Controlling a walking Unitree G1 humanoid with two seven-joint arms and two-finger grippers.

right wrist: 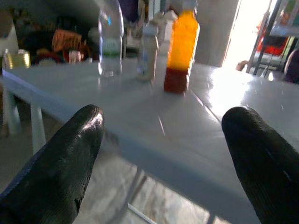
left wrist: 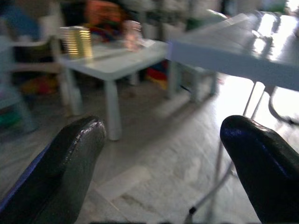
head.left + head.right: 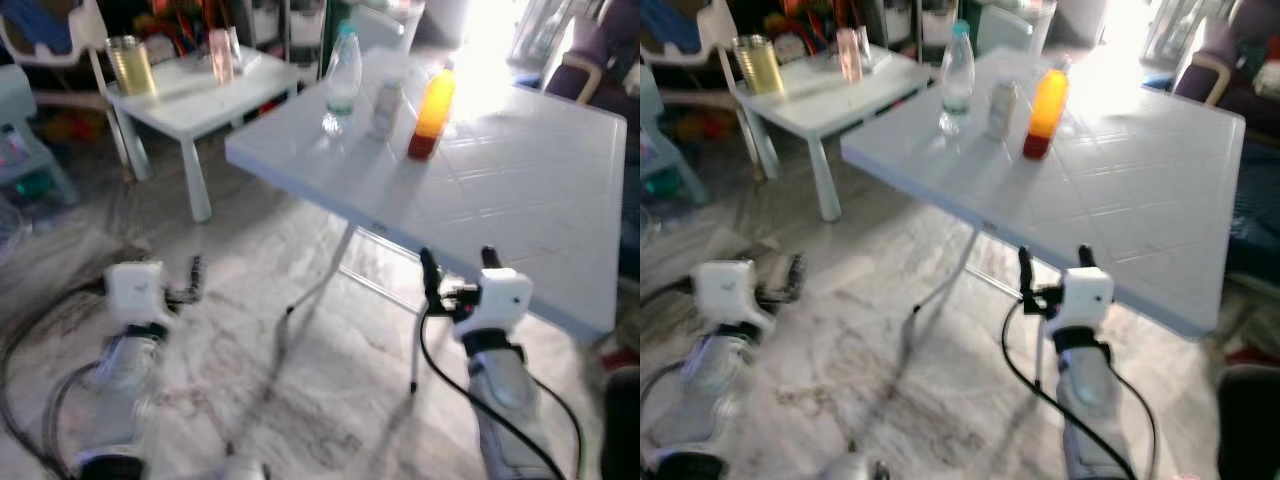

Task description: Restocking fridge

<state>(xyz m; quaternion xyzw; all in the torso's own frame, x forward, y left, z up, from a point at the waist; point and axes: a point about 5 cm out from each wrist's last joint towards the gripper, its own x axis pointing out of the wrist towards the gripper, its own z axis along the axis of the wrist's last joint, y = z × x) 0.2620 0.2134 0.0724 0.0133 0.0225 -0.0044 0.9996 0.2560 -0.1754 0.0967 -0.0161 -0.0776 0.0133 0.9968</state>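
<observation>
Restocking has barely begun, we judge: orange bottle point(image 3: 432, 108), water bottle point(image 3: 341, 82) and can point(image 3: 384, 107) stand on the folding table point(image 3: 520, 210); our right gripper point(image 3: 458, 263) and left gripper point(image 2: 163, 163), both spread, carry nothing.

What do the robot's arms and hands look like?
Both arms are shiny silver, each with a white boxy block at the wrist. Thin black cables loop along them. The left gripper and right gripper each have two long black fingers, rounded at the tips, that make the jaws.
</observation>
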